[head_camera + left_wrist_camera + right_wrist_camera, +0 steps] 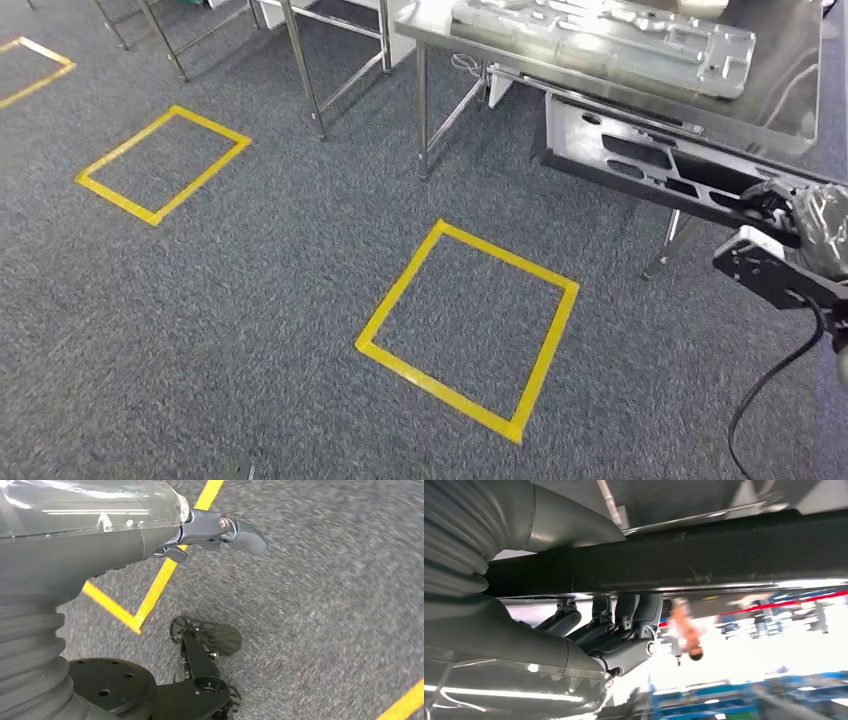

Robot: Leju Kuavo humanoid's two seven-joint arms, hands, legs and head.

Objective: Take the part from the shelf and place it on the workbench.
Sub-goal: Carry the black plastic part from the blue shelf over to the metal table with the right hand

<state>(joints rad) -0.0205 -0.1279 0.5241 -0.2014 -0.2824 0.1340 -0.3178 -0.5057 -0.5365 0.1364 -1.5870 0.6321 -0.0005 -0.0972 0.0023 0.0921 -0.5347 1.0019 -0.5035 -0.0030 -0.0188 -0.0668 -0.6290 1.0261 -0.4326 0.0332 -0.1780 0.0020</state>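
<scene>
A long black metal part with cut-outs [640, 160] hangs level, just below the front edge of the steel workbench [785, 125]. My right hand [805, 215] grips its near end at the right edge of the head view. In the right wrist view the dark fingers [624, 625] curl around the black part [704, 555], which runs across under the bench. A silver cast part [600, 40] lies on the bench top. My left hand [215, 530] hangs over the carpet, fingers stretched out, holding nothing.
Yellow tape squares [470, 320] [165, 165] mark the grey carpet. Steel frame legs [305, 70] stand at the back, and the bench legs [422, 110] are beside the part. A black cable [770, 390] trails from my right arm. A blurred person [686, 635] stands far off.
</scene>
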